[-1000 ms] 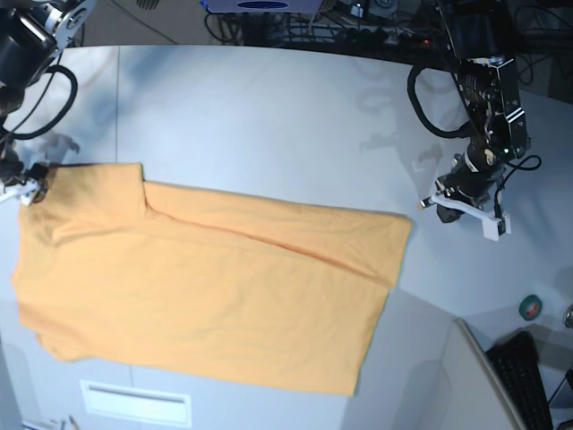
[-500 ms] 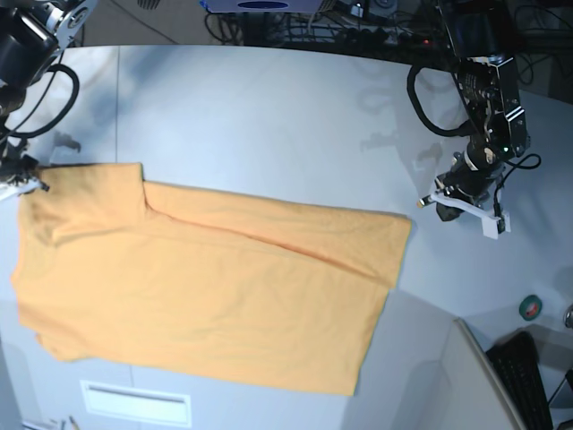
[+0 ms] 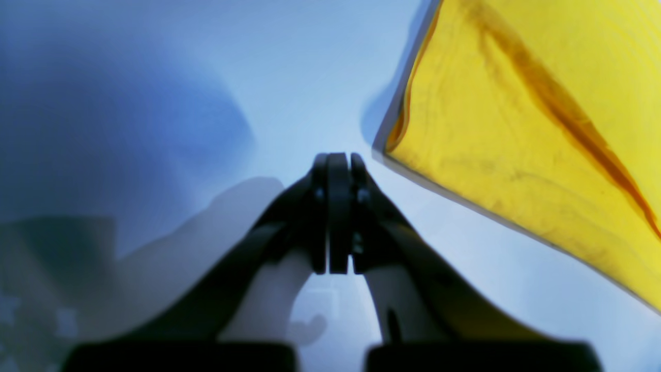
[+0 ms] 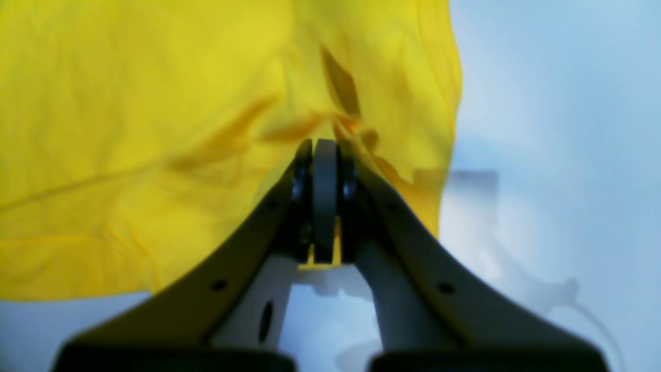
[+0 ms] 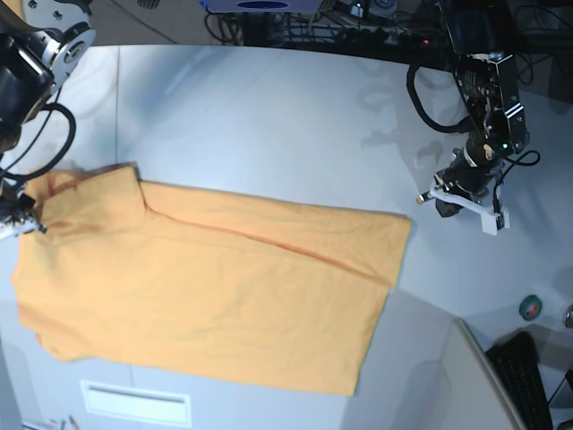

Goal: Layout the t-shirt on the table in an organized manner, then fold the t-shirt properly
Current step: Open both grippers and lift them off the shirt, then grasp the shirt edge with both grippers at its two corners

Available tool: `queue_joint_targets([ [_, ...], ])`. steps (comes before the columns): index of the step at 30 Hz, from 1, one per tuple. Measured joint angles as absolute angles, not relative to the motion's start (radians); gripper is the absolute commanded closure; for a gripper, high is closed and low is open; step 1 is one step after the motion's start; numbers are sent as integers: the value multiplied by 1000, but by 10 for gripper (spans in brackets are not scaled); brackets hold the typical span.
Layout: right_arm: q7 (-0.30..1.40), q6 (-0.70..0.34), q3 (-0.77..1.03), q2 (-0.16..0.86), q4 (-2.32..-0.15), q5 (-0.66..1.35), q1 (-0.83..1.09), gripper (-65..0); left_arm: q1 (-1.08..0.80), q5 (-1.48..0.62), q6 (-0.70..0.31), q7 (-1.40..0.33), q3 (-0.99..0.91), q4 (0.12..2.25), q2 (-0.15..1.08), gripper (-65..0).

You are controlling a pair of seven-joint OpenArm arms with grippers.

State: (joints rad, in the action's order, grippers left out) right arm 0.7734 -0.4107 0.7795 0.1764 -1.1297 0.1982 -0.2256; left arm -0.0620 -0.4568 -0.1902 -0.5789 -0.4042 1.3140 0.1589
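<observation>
From my seat: soft matt orange cotton-looking t-shirt (image 5: 206, 287), lightly creased, on a smooth pale grey-white tabletop (image 5: 269, 116) with slight sheen.

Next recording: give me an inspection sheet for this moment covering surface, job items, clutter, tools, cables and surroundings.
Surface: pale table, bare around the shirt.
Job items: orange t-shirt spread mostly flat, a diagonal crease across it; print not visible.
Clutter: small green roll near the table's edge.
Tools: right tool shut on the t-shirt's corner; left tool shut, empty, beside the hem.
Cables: black loops on the left arm, another on the right arm.
Surroundings: keyboard, dark equipment behind the table.
</observation>
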Motion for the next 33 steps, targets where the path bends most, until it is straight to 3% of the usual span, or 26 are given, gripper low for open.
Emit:
queue_joint_targets([
  [10,758,-407,781,223,-900,185,-411,0,-74,-456,-190,-579,-404,1319,160,0],
  [22,509,-407,781,214,-779,188,-507,0,-75,-456,-190,-579,-395,1319,161,0],
  [23,501,-406,781,212,-760,187,-514,-62,-75,-456,-190,-580,-395,1319,161,0],
  [25,500,-407,781,213,-745,185,-517,-267,-75,-456,-190,-579,-392,1319,161,0],
  [27,506,-405,781,215,-752,185,-516,-401,-75,-456,-190,-579,-391,1320,159,0],
  [29,530,-404,764,218,-838,186,-470,-402,-84,-456,-187,-576,-368,1325,162,0],
  [33,569,-372,591,257,-1121,143,-262,-296,-102,-449,-187,-577,-257,1331,178,0],
])
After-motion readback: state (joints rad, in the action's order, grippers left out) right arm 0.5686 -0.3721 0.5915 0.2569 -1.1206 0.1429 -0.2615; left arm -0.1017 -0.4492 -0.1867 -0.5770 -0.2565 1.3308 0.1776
